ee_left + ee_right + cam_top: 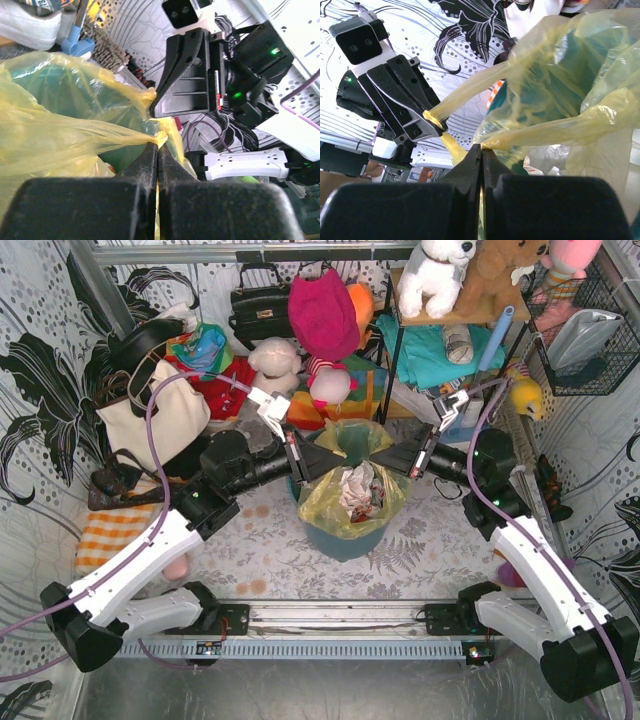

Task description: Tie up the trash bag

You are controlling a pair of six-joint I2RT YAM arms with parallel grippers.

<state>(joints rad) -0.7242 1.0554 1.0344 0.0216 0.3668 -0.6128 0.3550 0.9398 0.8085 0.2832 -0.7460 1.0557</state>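
- My left gripper (158,146) is clamped tight on a stretched strand of the trash bag's (60,135) rim.
- My right gripper (481,148) is pinched closed on the opposite rim strand.
- I see the bag at centre frame in the top view, lining the teal bin (345,540), with crumpled white paper (358,490) inside.
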